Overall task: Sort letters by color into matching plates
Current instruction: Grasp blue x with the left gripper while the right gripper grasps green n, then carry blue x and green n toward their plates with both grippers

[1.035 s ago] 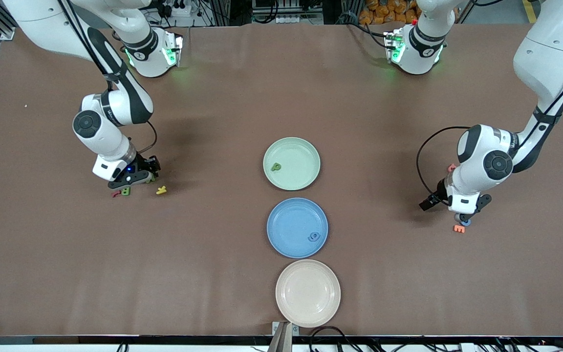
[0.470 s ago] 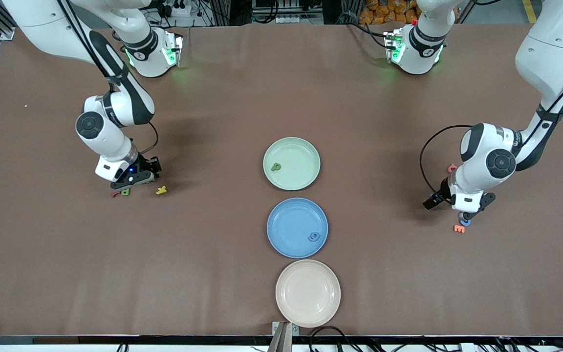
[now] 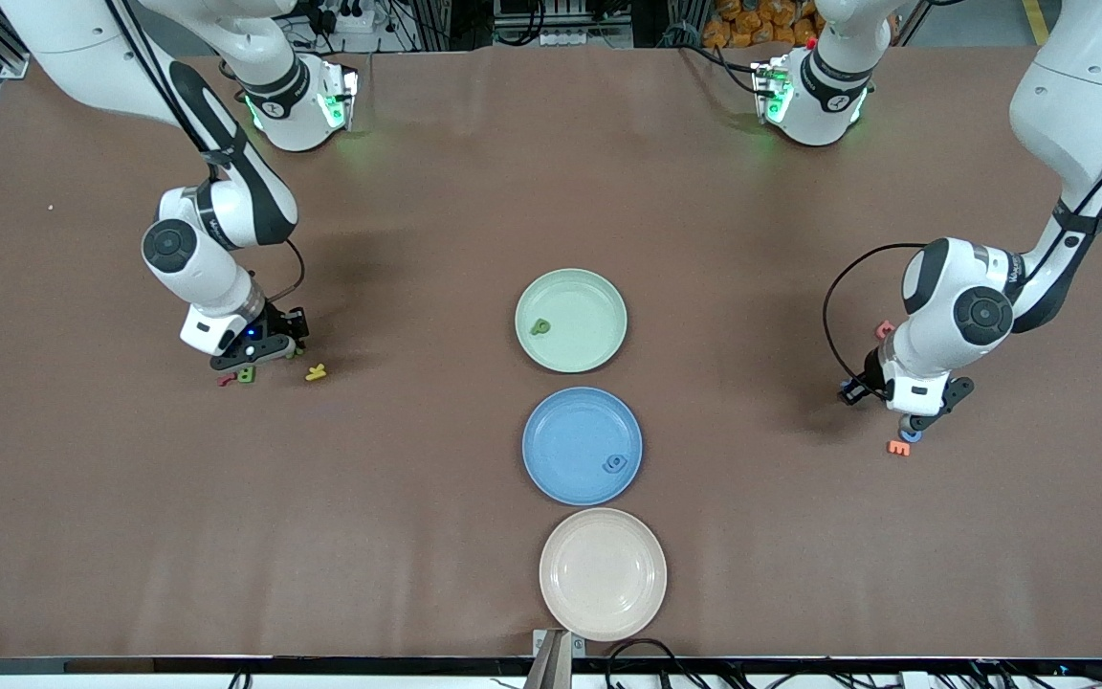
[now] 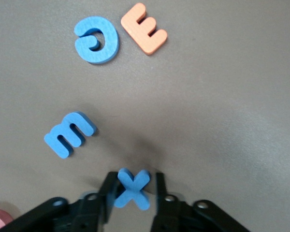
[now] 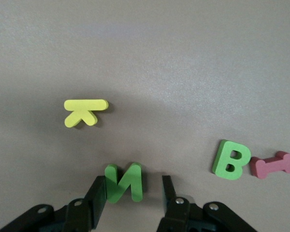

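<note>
Both arms reach down toward the table at their own ends, wrists bent steeply. The left gripper (image 4: 133,189) is closing its 2 fingers on a small piece between them. The right gripper (image 5: 134,193) stands low with a gap beside 1 finger.

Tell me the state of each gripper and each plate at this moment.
left gripper: closing on the blue X.
right gripper: open around the green N, one finger touching it.
green plate: holds one green letter.
blue plate: holds one blue letter.
beige plate: empty.
</note>
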`<state>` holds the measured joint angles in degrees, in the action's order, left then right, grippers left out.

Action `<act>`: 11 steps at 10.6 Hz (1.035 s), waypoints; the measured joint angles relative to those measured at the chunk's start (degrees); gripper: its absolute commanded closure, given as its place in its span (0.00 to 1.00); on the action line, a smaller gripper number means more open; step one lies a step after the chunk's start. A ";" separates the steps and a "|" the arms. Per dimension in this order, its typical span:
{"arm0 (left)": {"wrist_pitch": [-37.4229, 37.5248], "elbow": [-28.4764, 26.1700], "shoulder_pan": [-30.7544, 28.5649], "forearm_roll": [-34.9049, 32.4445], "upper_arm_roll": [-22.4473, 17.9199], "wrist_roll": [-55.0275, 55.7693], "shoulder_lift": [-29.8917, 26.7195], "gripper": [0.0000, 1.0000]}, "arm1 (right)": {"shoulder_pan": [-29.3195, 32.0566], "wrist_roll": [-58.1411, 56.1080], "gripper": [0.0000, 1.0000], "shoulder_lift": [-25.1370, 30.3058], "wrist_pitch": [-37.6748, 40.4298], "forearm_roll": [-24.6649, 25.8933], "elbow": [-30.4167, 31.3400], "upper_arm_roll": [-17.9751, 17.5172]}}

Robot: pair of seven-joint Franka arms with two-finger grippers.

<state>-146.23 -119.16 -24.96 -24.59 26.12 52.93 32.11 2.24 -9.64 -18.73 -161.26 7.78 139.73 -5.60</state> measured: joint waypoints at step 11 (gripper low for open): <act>1.94 6.30 16.89 2.15 -8.32 8.97 -0.11 1.00 | 0.36 0.03 1.00 -0.40 -0.11 0.04 0.12 -0.26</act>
<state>-144.29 -112.85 -8.06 -22.44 17.81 61.90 32.00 2.59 -9.61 -19.13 -161.37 7.81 139.85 -5.86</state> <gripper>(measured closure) 0.718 0.674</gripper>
